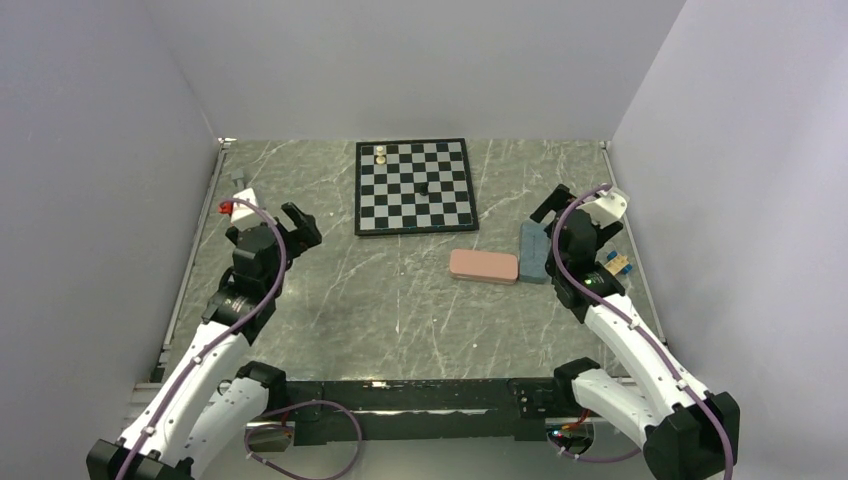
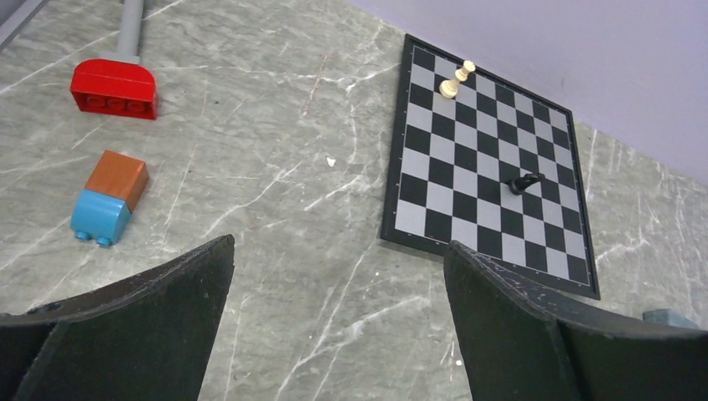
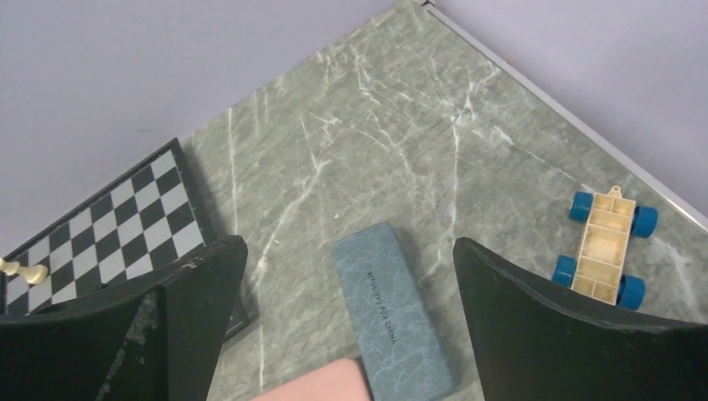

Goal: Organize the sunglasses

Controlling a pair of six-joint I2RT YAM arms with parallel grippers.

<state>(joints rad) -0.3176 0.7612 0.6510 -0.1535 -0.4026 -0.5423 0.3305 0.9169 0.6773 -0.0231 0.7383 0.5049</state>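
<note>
Agape: left claw point(image 2: 338, 246), right claw point(image 3: 349, 242); pink case point(image 1: 484, 266) seemingly touches blue case point(image 1: 533, 252)

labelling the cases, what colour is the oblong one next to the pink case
The oblong case is grey-blue with faint marbling, clearest in the right wrist view.

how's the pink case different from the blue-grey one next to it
The pink case is plain salmon; the blue-grey case is mottled slate with a line of small print. Seen from above, the pink case lies crosswise, while the blue-grey case runs front to back. Both are oblong, closed and flat on the table.
</note>
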